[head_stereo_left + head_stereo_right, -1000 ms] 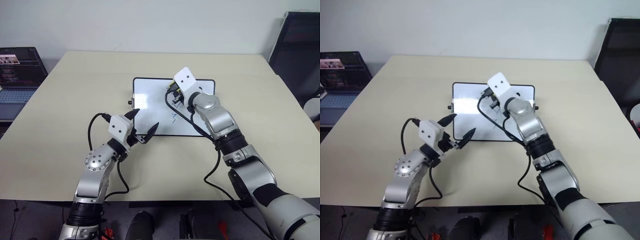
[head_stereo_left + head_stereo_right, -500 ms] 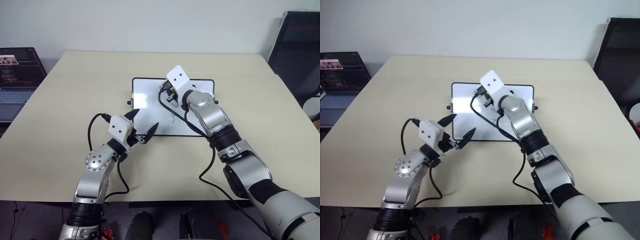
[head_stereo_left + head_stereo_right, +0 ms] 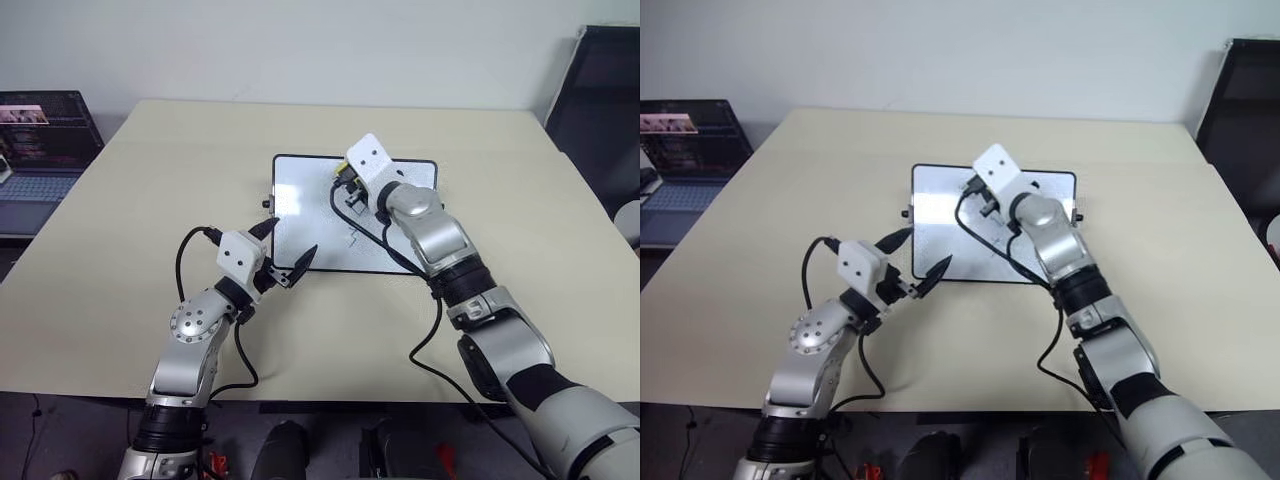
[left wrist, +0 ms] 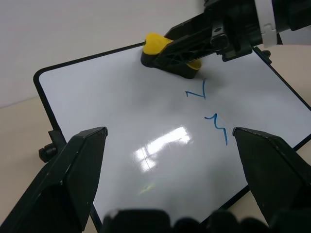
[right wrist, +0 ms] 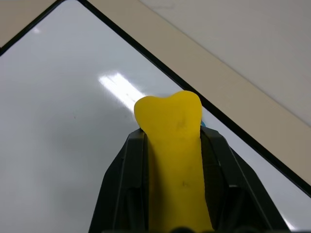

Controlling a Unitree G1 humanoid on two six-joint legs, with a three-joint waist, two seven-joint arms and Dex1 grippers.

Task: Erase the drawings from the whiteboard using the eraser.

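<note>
The whiteboard (image 3: 310,215) lies flat on the table, black-framed, in front of both arms. My right gripper (image 5: 174,136) is shut on the yellow eraser (image 5: 175,145), whose black base rests on the board near its far edge. The eraser (image 4: 158,46) also appears in the left wrist view. Just nearer than it, two small blue drawings remain: a short angular mark (image 4: 198,92) and a squiggle (image 4: 218,125). My left gripper (image 3: 290,242) hangs open over the board's near left corner, holding nothing.
The beige table (image 3: 150,200) has wide bare room around the board. An open laptop (image 3: 40,140) stands off the table's left side. A dark chair (image 3: 600,100) is at the far right.
My right gripper swept the eraser left along the board's far part, then back to the right. The left arm stayed still. The whole picture shifted slightly.
</note>
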